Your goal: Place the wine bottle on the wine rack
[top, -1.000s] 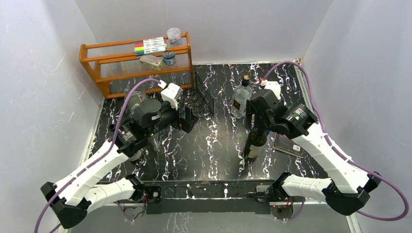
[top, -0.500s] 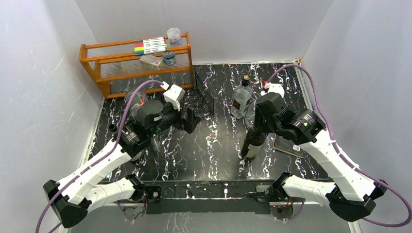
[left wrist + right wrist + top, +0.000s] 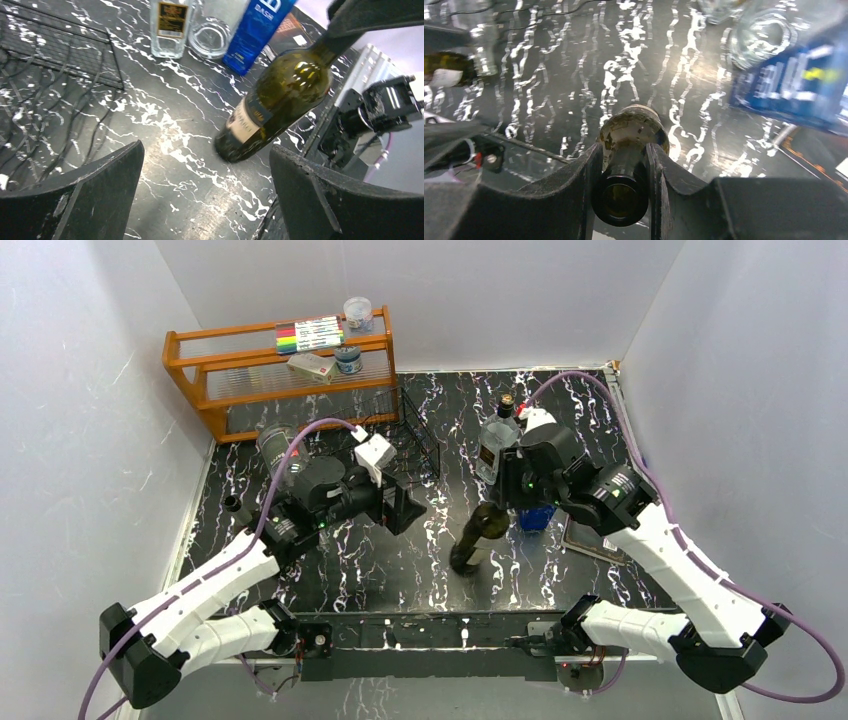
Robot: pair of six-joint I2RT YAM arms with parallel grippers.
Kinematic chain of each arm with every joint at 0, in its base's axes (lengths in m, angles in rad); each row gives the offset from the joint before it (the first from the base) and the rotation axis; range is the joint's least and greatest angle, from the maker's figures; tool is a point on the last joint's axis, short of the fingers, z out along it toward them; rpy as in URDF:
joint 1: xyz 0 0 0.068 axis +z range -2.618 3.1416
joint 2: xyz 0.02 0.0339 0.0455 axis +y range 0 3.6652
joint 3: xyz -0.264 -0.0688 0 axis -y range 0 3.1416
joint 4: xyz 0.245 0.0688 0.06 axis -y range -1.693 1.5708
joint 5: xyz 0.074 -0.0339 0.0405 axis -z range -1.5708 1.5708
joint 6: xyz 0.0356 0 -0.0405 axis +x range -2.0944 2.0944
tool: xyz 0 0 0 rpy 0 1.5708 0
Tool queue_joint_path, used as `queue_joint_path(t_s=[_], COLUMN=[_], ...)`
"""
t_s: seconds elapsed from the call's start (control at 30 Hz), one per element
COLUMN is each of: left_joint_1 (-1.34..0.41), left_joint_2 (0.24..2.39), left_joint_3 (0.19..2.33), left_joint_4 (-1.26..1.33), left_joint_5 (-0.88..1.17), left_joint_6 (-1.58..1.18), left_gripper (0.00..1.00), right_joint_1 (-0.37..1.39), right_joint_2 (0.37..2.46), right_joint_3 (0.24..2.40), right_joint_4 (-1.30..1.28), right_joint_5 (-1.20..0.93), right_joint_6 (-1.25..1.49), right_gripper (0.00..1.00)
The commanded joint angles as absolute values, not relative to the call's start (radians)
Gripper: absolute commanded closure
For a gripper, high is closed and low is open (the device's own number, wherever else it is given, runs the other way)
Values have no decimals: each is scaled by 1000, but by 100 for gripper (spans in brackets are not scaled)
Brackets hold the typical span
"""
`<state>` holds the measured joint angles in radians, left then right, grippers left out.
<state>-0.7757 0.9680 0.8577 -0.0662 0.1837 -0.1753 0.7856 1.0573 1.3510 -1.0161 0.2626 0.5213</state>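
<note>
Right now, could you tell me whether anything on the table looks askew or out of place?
Only the wine bottle: it leans steeply rather than standing upright, held by its neck in the right gripper. Nothing looks spilled.

You are in a robotics lab cell: plain white panel walls (image 3: 500,290) enclose a black white-veined tabletop (image 3: 400,562), with two white-and-black robot arms (image 3: 205,582) bolted at its edge.
</note>
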Motion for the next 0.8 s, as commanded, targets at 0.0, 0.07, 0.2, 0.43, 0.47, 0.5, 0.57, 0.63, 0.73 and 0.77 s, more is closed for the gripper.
queue_joint_path(t_s=[0.0, 0.07, 0.2, 0.43, 0.47, 0.5, 0.57, 0.63, 0.73, 0.77], left_joint_1=[-775, -775, -775, -774, -775, -775, -775, -774, -775, -775], left_joint_2=[957, 965, 982, 954, 960, 973, 1001, 1023, 1039, 1042], left_joint_3=[809, 787, 748, 613, 610, 606, 605, 602, 598, 598], left_joint_4=[59, 78, 78, 164, 164, 163, 153, 155, 160, 158], left_joint_5=[349, 378, 372, 406, 453, 539, 650, 720, 727, 715], left_joint_6=[-149, -140, -115, -93, -99, -103, -111, -134, -151, -152], left_gripper=[5, 4, 2, 2, 2, 2, 2, 2, 2, 2], right_joint_1=[787, 787, 787, 787, 787, 787, 787, 787, 787, 787], right_joint_2=[1034, 1033, 1034, 1037, 1036, 1034, 1034, 1033, 1030, 1027], right_joint_3=[1327, 1293, 1214, 1128, 1123, 1119, 1114, 1112, 1105, 1103], right_joint_4=[-736, -657, -528, -416, -409, -405, -395, -389, -369, -360], right_joint_5=[78, 35, -59, -170, -178, -186, -196, -200, -211, -216], right_joint_6=[554, 576, 621, 669, 672, 674, 678, 681, 687, 691], right_gripper=[100, 100, 100, 100, 100, 100, 100, 100, 100, 100])
